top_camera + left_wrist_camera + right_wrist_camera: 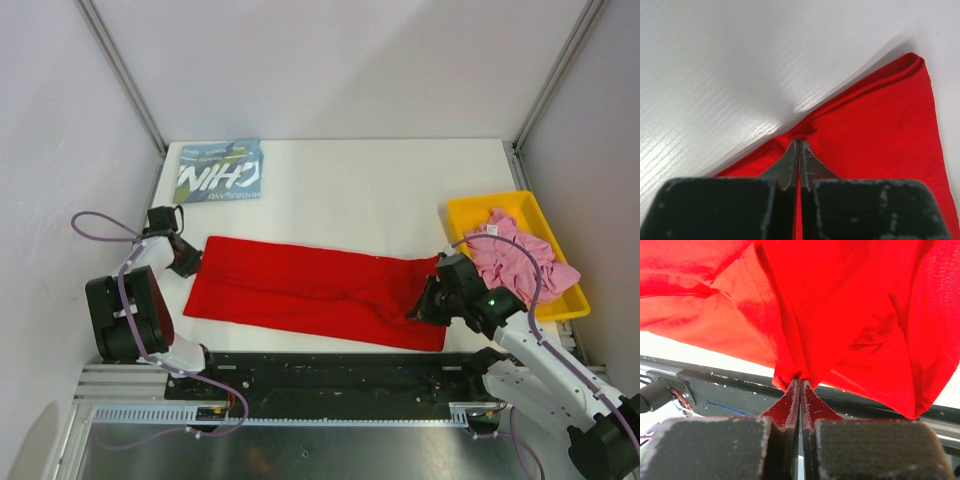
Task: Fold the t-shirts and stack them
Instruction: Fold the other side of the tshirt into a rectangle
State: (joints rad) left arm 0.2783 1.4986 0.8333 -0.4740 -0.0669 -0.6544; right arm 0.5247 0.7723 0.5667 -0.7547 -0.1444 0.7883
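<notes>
A red t-shirt [310, 290] lies stretched into a long strip across the front of the white table, plain side up. My left gripper [192, 258] is shut on its left edge; the left wrist view shows the cloth [875, 130] pinched at the fingertips [800, 142]. My right gripper [425, 305] is shut on the shirt's right end, lifting the red cloth [840, 305] off the table, bunched at the closed tips [800, 381]. A folded blue t-shirt [220, 172] with white letters lies at the back left corner. A crumpled pink t-shirt [520, 258] sits in the tray.
A yellow plastic tray [470, 215] stands at the table's right edge, holding the pink shirt. The black rail [330, 370] that carries the arm bases runs along the near edge. Metal frame posts and grey walls close in the back and sides.
</notes>
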